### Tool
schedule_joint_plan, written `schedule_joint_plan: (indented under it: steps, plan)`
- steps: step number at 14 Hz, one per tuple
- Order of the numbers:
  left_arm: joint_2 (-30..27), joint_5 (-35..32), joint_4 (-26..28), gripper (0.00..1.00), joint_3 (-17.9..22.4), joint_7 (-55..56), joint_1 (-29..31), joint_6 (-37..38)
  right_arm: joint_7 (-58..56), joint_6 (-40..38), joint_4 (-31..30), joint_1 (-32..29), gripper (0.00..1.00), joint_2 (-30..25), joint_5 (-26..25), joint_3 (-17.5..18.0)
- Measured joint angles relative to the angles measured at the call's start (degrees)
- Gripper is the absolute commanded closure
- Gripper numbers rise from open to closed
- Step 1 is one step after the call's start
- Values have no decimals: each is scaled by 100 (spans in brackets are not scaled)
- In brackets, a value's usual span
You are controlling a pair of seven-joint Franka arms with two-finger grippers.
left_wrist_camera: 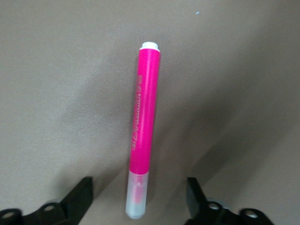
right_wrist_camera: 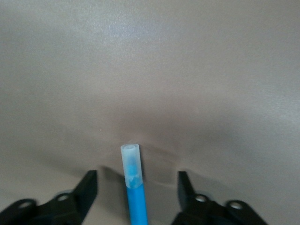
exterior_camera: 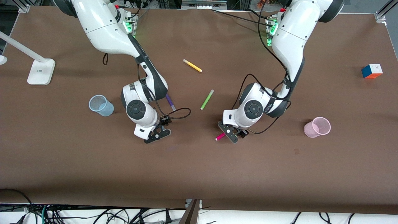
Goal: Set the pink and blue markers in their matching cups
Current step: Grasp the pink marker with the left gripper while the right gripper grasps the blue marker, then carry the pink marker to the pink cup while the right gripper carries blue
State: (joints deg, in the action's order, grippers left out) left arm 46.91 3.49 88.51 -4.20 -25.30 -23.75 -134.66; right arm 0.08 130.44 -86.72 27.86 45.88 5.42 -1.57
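While both cups, pale blue (exterior_camera: pixel 101 105) and pale pink (exterior_camera: pixel 317 127), stand empty, you have each gripper (left_wrist_camera: pixel 139 193) (right_wrist_camera: pixel 135 187) low, jaws spread, straddling its marker on the table: left the pink (left_wrist_camera: pixel 143 126), right the blue (right_wrist_camera: pixel 134 187). Nothing is gripped.

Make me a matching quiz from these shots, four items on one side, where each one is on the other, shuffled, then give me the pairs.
Items:
1. pink marker
2. blue marker
3. pink cup
4. blue cup

Places:
A. standing toward the right arm's end of the table
B. lying between the open jaws of the left gripper
C. standing toward the left arm's end of the table
D. lying between the open jaws of the right gripper

Pairs: 1-B, 2-D, 3-C, 4-A
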Motion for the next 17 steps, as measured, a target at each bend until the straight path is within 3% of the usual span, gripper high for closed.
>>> schedule_joint_plan:
  steps: [1,2,3,7,11,14,17]
  plan:
    - [-13,0,0,79,20,-70,2,0,0,38,0,1,55,17,0,0]
    - [-19,0,0,85,31,-122,6,0,0,93,0,1,79,37,0,-1]
    - [-26,0,0,90,31,-157,14,4,-1,134,0,3,91,56,0,-1]
    - [-135,4,-12,100,45,-228,67,274,-22,181,41,38,100,66,-1,-2]
    - [-602,3,-111,100,132,-427,415,1487,-1157,133,135,24,100,-50,0,-64]
    - [-1033,-308,-473,100,141,-517,740,2835,-2462,-709,211,-339,100,-535,83,-142]
    - [-1185,-1057,-1094,99,133,-532,804,4084,-4133,-1903,218,-882,100,-1207,542,-163]
